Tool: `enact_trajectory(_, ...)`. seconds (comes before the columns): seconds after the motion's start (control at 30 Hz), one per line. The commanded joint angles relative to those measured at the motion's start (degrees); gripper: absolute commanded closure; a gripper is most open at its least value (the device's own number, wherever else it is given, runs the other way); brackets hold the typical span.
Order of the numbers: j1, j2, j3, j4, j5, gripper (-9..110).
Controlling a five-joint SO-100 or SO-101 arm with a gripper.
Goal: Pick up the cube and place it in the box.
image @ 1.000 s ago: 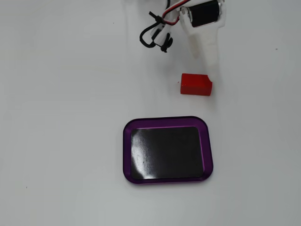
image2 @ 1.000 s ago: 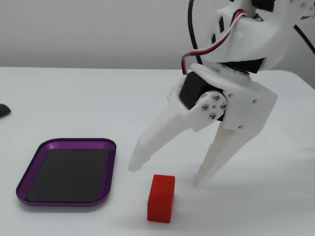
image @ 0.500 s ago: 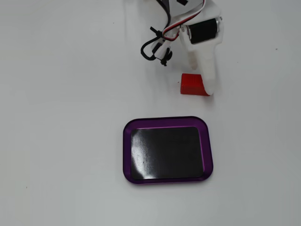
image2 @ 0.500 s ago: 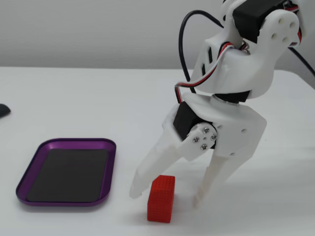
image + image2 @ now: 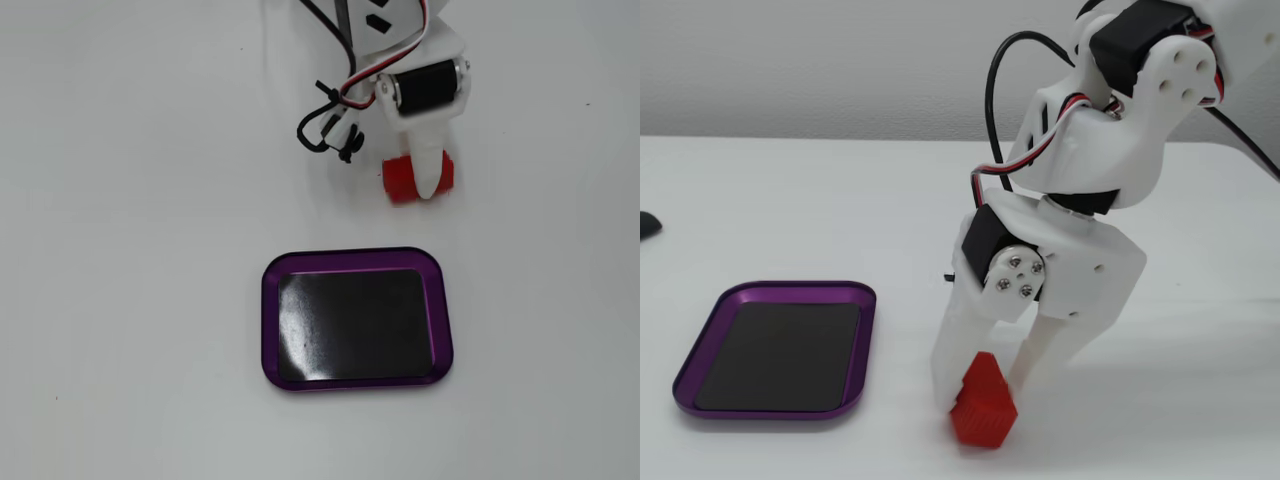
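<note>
The cube [image 5: 983,405] sits on the white worktop [image 5: 790,220], tilted so that one corner points up, and it is caught between the two white fingers of the hand [image 5: 980,385], which has drawn narrow around it. In a fixed view from the side, the left finger [image 5: 958,350] presses against the cube's left face and the right finger [image 5: 1045,340] comes down just behind its right side; whether the cube's lower edge touches the worktop or has lifted slightly is hard to tell from this angle. In a fixed view from above, the cube [image 5: 398,180] shows as red on both sides of a white finger [image 5: 428,172] that crosses over its middle, with the hand [image 5: 420,182] reaching down from the top of the picture. The box [image 5: 272,330] lies flat below the cube in that view, apart from it with bare worktop between, its purple rim framing a glossy black bottom that holds nothing. From the side, the box [image 5: 700,360] lies to the left of the cube, also apart from it. Above the hand, a black motor [image 5: 432,88] sits in the white body of the arm [image 5: 1110,150], and a loop of black cable [image 5: 320,125] with red and white wires hangs beside it. At the far left edge of the side view a small dark object [image 5: 648,224] rests on the worktop.
</note>
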Motion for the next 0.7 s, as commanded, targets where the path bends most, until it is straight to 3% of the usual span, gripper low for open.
enact_trajectory(0.0,0.2,0.2,0.1,-0.1,-0.2,102)
enact_trajectory(0.2,0.0,4.2,-3.1,3.1,0.2,102)
enact_trajectory(0.43,0.3,27.0,-3.9,3.5,-0.4,102)
enact_trajectory(0.67,7.3,41.0,2.8,-13.8,-2.8,102)
